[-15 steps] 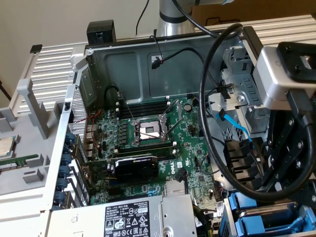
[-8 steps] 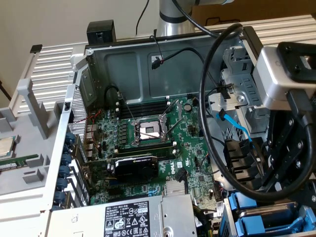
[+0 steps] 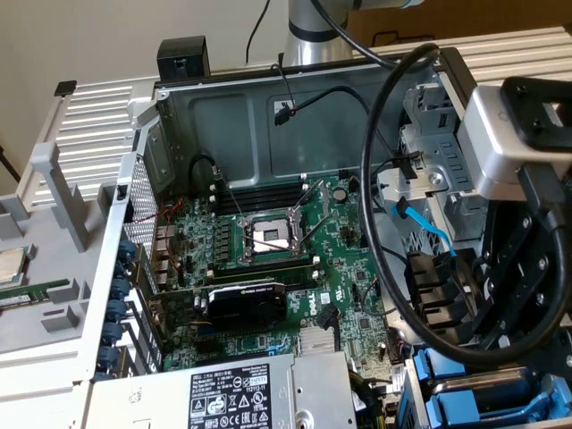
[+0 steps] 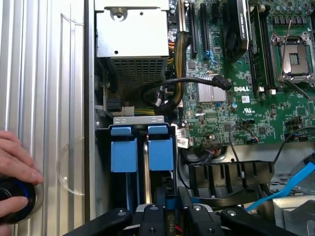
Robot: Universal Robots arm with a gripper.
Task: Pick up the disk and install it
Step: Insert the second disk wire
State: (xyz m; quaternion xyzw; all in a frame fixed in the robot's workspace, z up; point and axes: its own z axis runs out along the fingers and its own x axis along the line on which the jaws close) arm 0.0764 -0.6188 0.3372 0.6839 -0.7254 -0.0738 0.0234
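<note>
The pincer [image 4: 170, 200] hangs over the drive bay [image 4: 139, 119] at the corner of the open computer case [image 3: 268, 116], close to the side wall and next to the power supply [image 4: 132, 34]. Two blue carriers stand on edge in this bay, side by side and almost touching. I judge that the disk [image 4: 161, 154] is the one on the side of the motherboard [image 4: 231, 113], because it lies in one line with the pincer; the other carrier [image 4: 124, 154] sits between it and the case wall. The disk seems to be already down in its slot, with only its blue upper edge visible, so the placing looks nearly or fully done, but I cannot confirm that it is locked. Its long axis runs along the slot, from the pincer toward the power supply, parallel to the case wall. The disk therefore lies directly under and just ahead of the pincer, not to one side of it. A small blue part shows in the middle of the pincer, touching or very near it. Whether the pincer is clenched on this part or already released, I cannot tell. On the ribbed bench [image 4: 44, 98] outside the case, a person's hand [image 4: 15, 160] rests on a dark round button [image 4: 17, 199], well apart from the bay.
</note>
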